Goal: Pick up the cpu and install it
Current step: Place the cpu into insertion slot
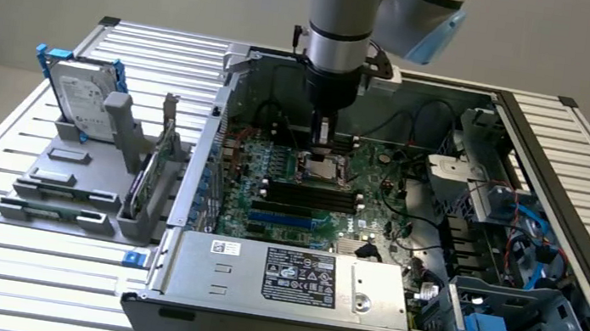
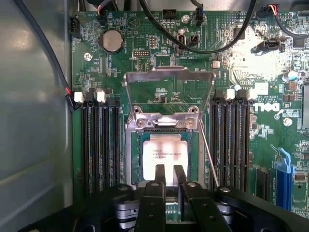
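Note:
The cpu [image 2: 166, 151], a small square chip with a pale silver top, lies flat inside the dark socket [image 2: 135, 159] on the green motherboard [image 2: 145, 43]. The socket's metal load frame [image 2: 169, 77] stands swung up and open behind it. My gripper [image 2: 169, 173] hangs straight above the chip's near edge. Its two black fingers [image 2: 159, 175] stand a narrow gap apart with nothing between them. In the exterior view the gripper [image 1: 324, 142] reaches down into the open computer case [image 1: 570, 159], just over the socket [image 1: 323, 169].
Black memory slots [image 2: 99, 145] flank the socket on both sides. Black cables [image 2: 212, 46] loop across the board. A silver hard drive [image 1: 85, 95] with a blue bracket stands in a grey holder [image 1: 63, 186] at the exterior view's left. The power supply [image 1: 292, 276] fills the left half of the case's near side.

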`<state>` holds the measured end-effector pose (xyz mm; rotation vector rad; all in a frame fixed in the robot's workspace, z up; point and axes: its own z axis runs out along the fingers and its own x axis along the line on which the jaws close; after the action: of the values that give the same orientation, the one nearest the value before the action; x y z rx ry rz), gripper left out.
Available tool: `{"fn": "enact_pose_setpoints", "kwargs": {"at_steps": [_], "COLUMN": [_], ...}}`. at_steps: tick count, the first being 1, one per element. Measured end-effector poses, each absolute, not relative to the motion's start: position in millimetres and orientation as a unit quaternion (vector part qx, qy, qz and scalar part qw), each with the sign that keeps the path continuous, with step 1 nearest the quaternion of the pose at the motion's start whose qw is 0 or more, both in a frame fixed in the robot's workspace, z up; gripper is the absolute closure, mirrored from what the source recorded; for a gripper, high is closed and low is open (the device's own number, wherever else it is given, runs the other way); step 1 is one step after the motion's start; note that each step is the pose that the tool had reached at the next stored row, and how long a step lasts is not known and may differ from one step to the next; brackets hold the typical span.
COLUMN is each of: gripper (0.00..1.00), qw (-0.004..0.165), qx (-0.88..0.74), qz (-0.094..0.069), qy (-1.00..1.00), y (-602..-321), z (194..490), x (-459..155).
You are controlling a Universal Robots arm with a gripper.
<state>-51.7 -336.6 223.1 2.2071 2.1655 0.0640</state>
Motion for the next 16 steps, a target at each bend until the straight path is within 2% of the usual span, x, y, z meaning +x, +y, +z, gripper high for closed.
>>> {"fn": "enact_pose_setpoints", "kwargs": {"at_steps": [1,16], "gripper": [0.89,0.89], "qw": [0.024,0.021], "qx": [0.713,0.714], "qz": [0.021,0.022], "qy": [0.700,0.700], "y": [-336.6,-336.6], "z": [224.8,240.0], "x": [-52.1,-67.6]}}
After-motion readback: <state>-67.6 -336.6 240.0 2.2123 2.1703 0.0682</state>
